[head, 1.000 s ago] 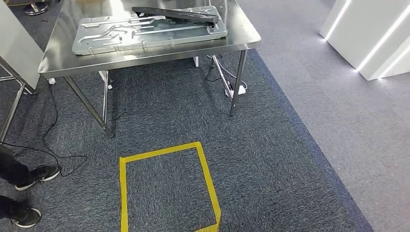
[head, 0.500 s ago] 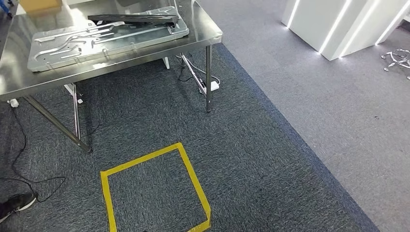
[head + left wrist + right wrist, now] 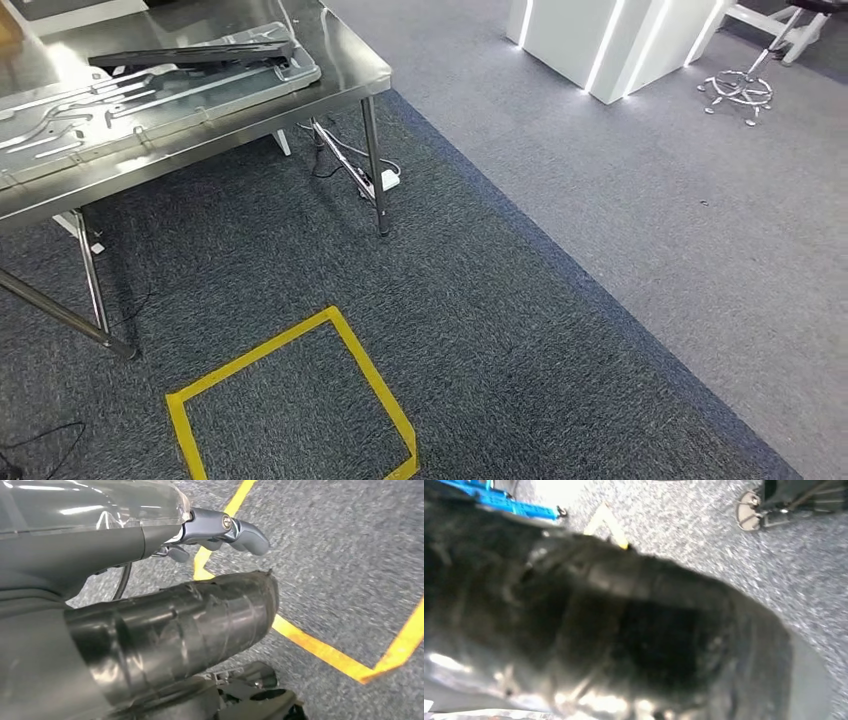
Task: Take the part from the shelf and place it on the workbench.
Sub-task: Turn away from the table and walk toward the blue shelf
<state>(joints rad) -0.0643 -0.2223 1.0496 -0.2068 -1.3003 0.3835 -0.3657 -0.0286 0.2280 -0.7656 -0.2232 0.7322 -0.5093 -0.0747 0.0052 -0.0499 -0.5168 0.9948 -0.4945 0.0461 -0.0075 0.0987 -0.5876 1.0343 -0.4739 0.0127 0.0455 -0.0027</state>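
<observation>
My landmark is the stainless steel workbench (image 3: 340,75), which stands at the far left of my head view on dark blue-grey carpet (image 3: 480,330). On its tabletop lies a large pressed sheet-metal panel (image 3: 150,95), and on the panel's far edge rests a long, flat black part (image 3: 190,56), one end raised a little above the metal. Under the workbench a white power strip (image 3: 389,180) with its cables lies beside the near right leg (image 3: 374,165). On the carpet in front of the workbench, nearer to me, is a square outlined in yellow tape (image 3: 300,385). To the right of the workbench the dark carpet gives way along a slanting line to paler grey carpet (image 3: 650,190). Beyond that, further right, stands a white cabinet with lit vertical strips (image 3: 610,45), and past it the star base of a chair (image 3: 742,88). My left hand (image 3: 210,530) hangs above the yellow tape; its grey thumb (image 3: 235,527) sticks out and nothing lies in the hand, though whether the other fingers are spread or curled I cannot tell. My right hand (image 3: 624,630) is a dark blur close to the camera, and I cannot tell how it is set.
</observation>
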